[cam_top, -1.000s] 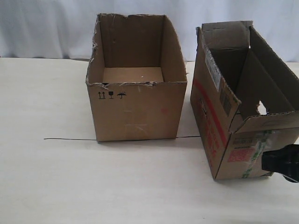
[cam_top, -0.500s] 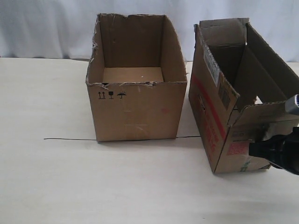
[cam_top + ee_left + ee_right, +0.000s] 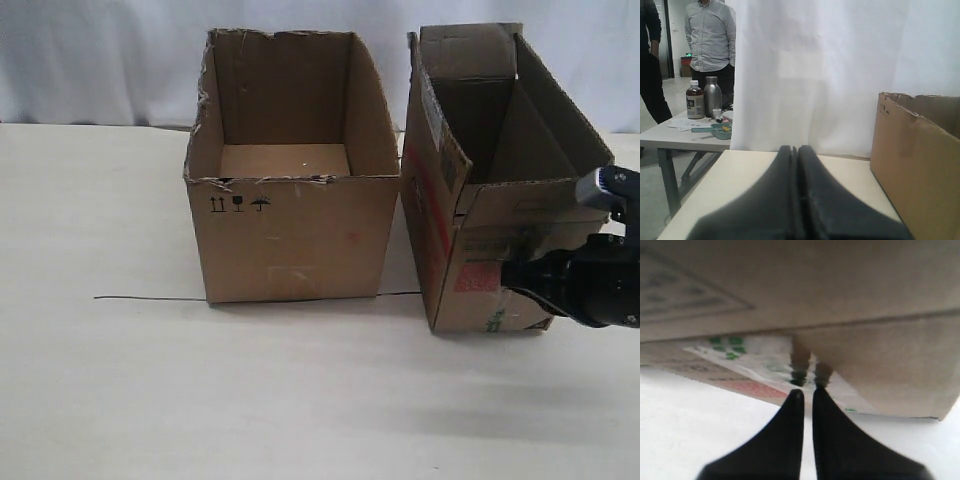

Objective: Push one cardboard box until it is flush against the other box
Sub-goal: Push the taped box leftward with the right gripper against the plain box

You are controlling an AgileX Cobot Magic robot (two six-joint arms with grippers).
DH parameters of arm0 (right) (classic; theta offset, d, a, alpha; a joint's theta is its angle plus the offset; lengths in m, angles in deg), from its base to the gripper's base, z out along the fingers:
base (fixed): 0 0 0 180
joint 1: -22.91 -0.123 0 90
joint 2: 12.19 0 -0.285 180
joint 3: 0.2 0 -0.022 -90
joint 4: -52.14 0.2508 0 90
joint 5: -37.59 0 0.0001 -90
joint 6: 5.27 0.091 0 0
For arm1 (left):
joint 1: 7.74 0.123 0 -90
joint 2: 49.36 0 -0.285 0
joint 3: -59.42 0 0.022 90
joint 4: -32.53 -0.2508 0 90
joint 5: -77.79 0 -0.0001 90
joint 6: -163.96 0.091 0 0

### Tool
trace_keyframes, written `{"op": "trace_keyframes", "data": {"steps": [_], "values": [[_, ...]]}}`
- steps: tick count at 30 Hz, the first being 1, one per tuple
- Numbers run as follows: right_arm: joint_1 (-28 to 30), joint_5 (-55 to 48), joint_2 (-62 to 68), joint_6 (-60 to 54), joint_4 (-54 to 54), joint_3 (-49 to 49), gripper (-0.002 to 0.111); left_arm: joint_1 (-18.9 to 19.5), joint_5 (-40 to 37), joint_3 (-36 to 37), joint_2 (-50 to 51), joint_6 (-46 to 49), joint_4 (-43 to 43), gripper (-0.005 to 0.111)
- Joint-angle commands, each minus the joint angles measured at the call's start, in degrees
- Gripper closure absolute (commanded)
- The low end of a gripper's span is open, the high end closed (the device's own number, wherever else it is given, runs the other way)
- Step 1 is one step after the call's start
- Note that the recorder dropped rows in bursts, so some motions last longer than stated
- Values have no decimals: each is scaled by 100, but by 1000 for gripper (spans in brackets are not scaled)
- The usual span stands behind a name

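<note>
The narrower cardboard box (image 3: pixel 480 230), with a red square label (image 3: pixel 476 277) and green-printed tape, stands on the right of the table. Its red-striped side faces the other box (image 3: pixel 290 235), the wider carton with black handling symbols. A narrow wedge of table shows between their bases, and the upper edges look close or touching. My right gripper (image 3: pixel 506 276) is shut, its tips against the taped front face beside the label. That face fills the right wrist view as the cardboard box (image 3: pixel 840 300), just beyond the right gripper (image 3: pixel 807 390). My left gripper (image 3: pixel 795 148) is shut and empty beside the other box (image 3: pixel 915 170).
A thin black line (image 3: pixel 150 298) runs across the table along the wide carton's front edge. A white curtain (image 3: pixel 100 60) hangs behind the table. In the left wrist view a side table (image 3: pixel 685 135) with bottles stands beyond the curtain, with a person (image 3: pixel 710 35) behind it.
My right gripper has moved left, pushing the narrower box. The box has slid left and turned, closing most of the gap to the wider carton, which has stayed put.
</note>
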State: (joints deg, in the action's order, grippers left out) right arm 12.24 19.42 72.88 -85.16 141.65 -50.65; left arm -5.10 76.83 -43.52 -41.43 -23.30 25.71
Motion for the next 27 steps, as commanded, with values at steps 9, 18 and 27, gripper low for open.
{"op": "trace_keyframes", "data": {"steps": [9, 18, 27], "values": [[-13, -325, 1144, -199, 110, 803, 103, -4, 5, 16, -15, -14, -4, 107], [-13, -814, 1073, 40, -272, 1036, 103, -4, 5, 16, -15, -14, -4, 107], [1, -1386, -2474, 4470, -4835, 1146, 103, -4, 5, 16, -15, -14, -4, 107]]}}
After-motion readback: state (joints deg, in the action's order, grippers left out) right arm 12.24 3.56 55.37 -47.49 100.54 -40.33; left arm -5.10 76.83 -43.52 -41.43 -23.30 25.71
